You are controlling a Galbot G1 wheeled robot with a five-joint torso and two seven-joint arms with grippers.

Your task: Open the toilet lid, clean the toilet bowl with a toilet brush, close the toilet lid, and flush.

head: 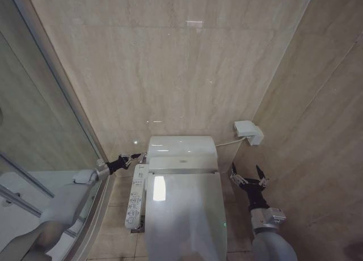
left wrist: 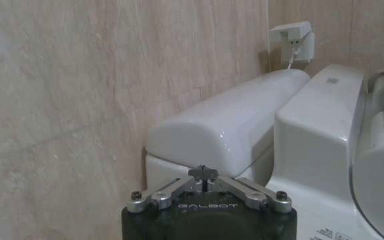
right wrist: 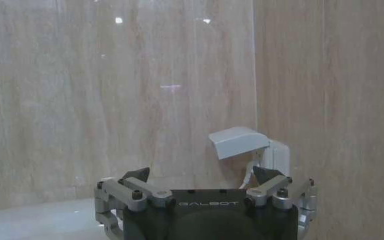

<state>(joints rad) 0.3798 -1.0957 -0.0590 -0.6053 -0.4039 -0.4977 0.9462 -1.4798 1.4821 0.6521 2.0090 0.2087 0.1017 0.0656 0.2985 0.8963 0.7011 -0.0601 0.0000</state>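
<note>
The glossy white toilet lid (head: 184,215) lies shut over the toilet bowl, which is hidden beneath it. The long white button panel (head: 136,200) runs along the toilet's left side. My left gripper (head: 133,157) is shut and empty, its tips close to the left end of the white tank (head: 181,144); the left wrist view shows the same gripper (left wrist: 204,172) pointing at the tank (left wrist: 232,125). My right gripper (head: 248,176) hovers open and empty to the right of the toilet, and in its own view the gripper (right wrist: 202,177) faces the wall. The toilet brush is out of view.
A white wall box (head: 248,131) with a cable sits on the right wall beside the tank, also seen as the box (right wrist: 242,142) ahead of the right gripper. A glass shower partition (head: 45,130) stands on the left. Beige tiled walls close in behind and at right.
</note>
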